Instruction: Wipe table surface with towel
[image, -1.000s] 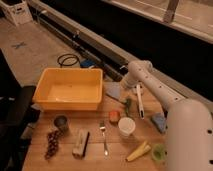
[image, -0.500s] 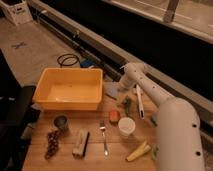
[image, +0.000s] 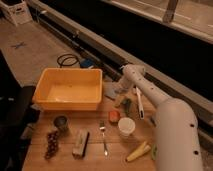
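Observation:
A grey-blue towel (image: 110, 91) lies crumpled on the wooden table (image: 65, 162), at its far edge just right of the yellow bin. My white arm (image: 172, 130) rises from the bottom right and bends at the wrist (image: 133, 74). My gripper (image: 120, 96) points down at the towel's right edge, touching or just above it. The gripper's tip is hidden against the towel.
A yellow bin (image: 70, 90) stands at the back left. On the table are a metal cup (image: 61, 123), grapes (image: 51, 143), a sponge block (image: 80, 144), a fork (image: 103, 138), a white cup (image: 126, 127), an orange item (image: 114, 116), a white utensil (image: 139, 103) and a banana (image: 138, 150).
My arm has moved down a little, lowering the gripper at the towel's right side. The objects on the table have not moved.

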